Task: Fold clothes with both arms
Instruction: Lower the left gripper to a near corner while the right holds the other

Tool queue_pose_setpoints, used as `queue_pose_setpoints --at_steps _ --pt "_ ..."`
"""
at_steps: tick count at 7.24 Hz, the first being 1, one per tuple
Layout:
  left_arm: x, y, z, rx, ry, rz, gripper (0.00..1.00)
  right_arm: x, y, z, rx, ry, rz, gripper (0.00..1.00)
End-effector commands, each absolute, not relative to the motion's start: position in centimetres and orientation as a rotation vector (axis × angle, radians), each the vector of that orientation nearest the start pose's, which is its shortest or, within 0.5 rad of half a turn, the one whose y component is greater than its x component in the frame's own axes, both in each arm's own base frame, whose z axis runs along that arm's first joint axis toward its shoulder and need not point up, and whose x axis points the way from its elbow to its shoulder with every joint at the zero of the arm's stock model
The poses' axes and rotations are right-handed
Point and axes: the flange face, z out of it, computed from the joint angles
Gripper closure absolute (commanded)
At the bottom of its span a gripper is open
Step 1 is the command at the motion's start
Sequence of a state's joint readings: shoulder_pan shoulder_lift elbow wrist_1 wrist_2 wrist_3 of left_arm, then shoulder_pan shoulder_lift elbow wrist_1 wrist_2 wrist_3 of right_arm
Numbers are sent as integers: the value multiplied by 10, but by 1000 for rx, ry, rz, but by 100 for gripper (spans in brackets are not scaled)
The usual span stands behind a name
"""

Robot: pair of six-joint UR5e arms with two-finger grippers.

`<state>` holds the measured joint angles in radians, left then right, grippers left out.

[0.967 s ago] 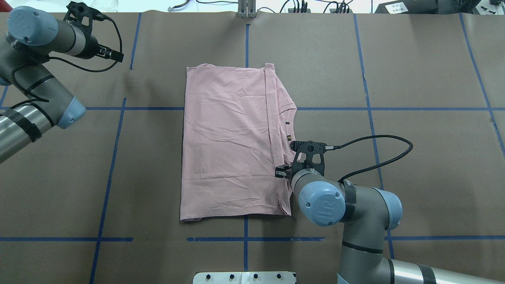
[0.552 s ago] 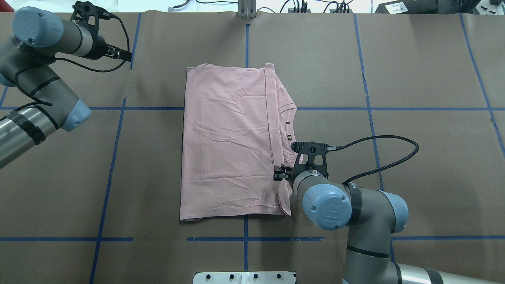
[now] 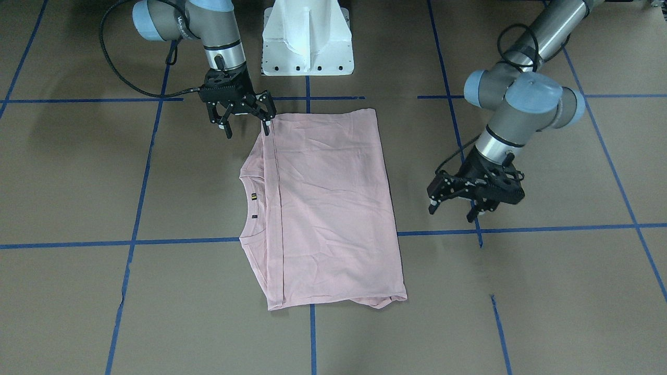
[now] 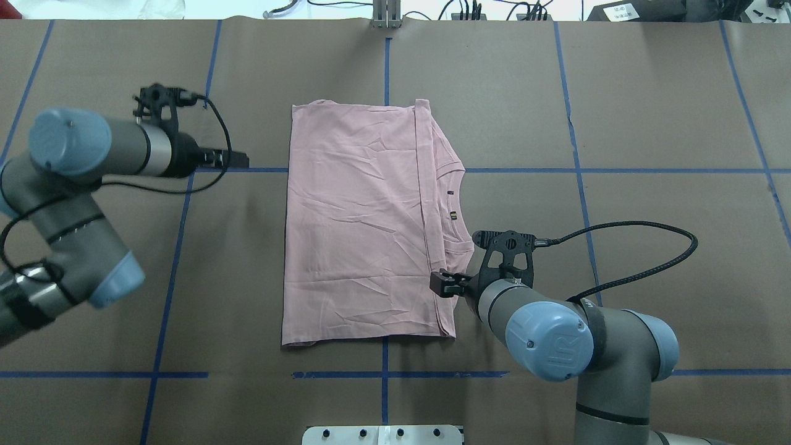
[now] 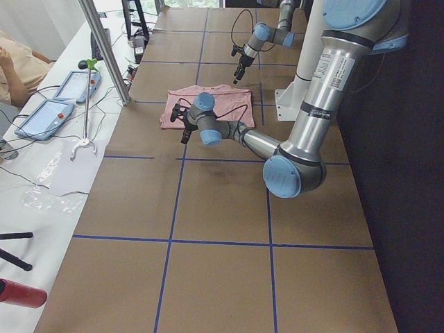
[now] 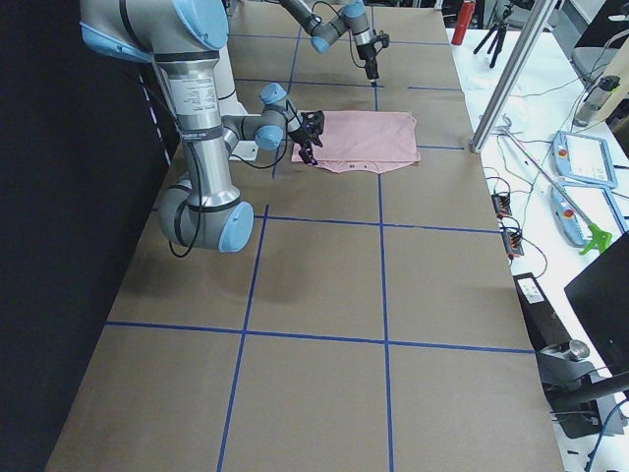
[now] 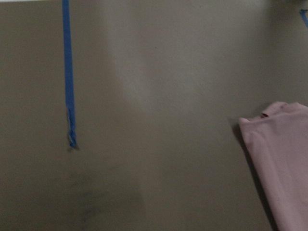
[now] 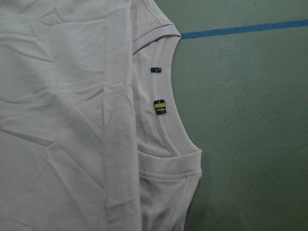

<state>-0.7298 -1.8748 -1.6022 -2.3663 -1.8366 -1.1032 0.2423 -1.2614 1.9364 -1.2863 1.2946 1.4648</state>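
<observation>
this is looking like a robotics lab: two silver-grey jointed robot arms (image 3: 521,99) with light blue joint caps are reaching out beside a white pedestal base (image 3: 307,36) over a wide worktop (image 4: 649,278) that is wearing brown paper and a grid of blue tape lines (image 4: 618,170). grey tablet-like control pendants (image 5: 41,118) and loose cables (image 6: 503,187) are lying on a white side table (image 5: 28,149) next to a tall aluminium post (image 5: 104,48).

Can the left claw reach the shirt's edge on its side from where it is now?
Probably yes: the left claw hangs open beside the T-shirt, with only bare table between them and nothing lying in its path.
</observation>
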Motion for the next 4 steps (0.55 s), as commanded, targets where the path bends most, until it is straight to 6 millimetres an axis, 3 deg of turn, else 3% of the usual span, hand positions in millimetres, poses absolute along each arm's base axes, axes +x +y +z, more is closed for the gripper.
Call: queue_pose_setpoints --at_steps 1,2,3,4 --pt "416 -383 373 304 1165 -180 0 -516 -289 294 404 -908 274 0" --pt "436 -345 370 246 1184 -237 0 -516 -290 294 405 -907 275 0" --pt "464 -307 364 194 1207 -313 10 -516 -290 294 406 -906 276 0" --pt "479 -280 358 140 1227 -380 29 -516 -290 294 407 -908 276 0"
